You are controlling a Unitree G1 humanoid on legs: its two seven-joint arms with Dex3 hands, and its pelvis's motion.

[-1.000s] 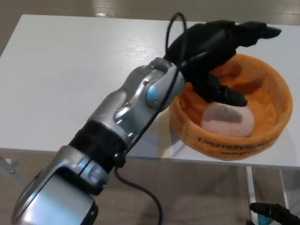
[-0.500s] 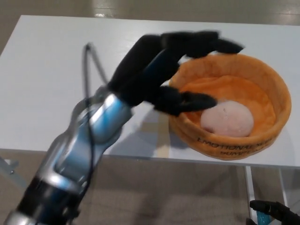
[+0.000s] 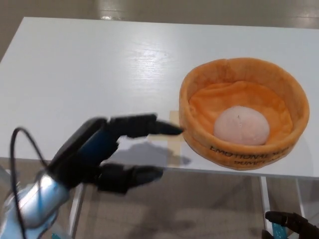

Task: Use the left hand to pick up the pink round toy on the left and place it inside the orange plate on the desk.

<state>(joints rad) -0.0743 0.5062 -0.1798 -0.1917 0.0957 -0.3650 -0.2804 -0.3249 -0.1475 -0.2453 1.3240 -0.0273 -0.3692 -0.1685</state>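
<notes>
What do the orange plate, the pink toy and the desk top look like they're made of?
Orange plate: seemingly soft plush fabric; fuzzy matte surface, thick padded wall with stitched seams, printed black lettering on the front. Pink round toy: probably soft foam or squishy rubber; smooth, matte, pale dome with no seams visible. Desk: white painted or laminated board, faint grain lines, mild sheen from overhead light.

White desk (image 3: 89, 64) over glossy beige floor (image 3: 209, 10)
</notes>
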